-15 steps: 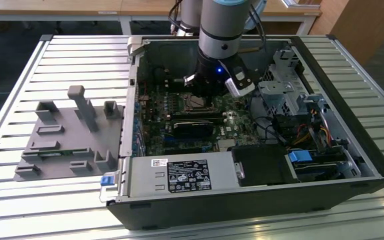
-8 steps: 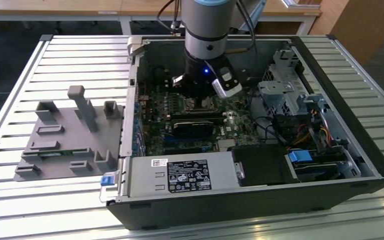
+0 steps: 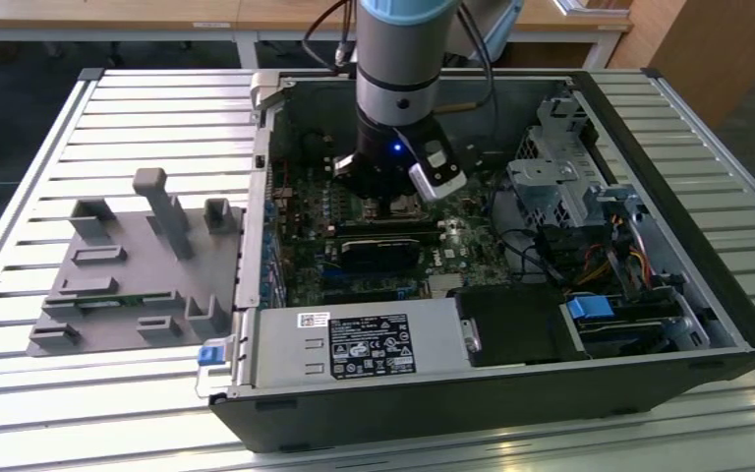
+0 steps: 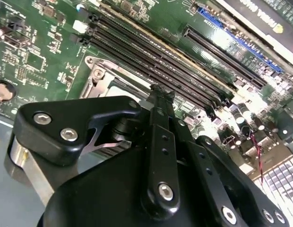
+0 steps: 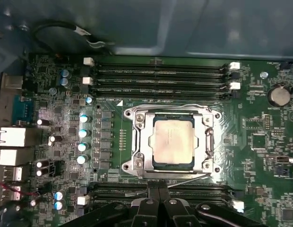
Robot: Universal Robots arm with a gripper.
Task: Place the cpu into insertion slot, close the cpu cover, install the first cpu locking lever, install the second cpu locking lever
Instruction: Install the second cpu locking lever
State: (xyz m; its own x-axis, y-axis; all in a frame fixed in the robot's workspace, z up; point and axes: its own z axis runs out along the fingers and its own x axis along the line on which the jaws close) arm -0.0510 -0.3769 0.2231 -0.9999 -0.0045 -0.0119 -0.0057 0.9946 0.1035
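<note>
Cpu (image 5: 173, 140): one, seated in socket | cpu cover (image 5: 142, 142): one, down | gripper (image 5: 158, 188): fingers together, empty

A black label (image 3: 370, 346) with white print and small symbols lies on the silver power supply (image 3: 351, 344) at the front of the computer case (image 3: 483, 393) in the exterior view; its lines cannot be made out. In the first wrist view, fine white lettering dots the green motherboard (image 5: 260, 142) beside the socket; none is legible.
</note>
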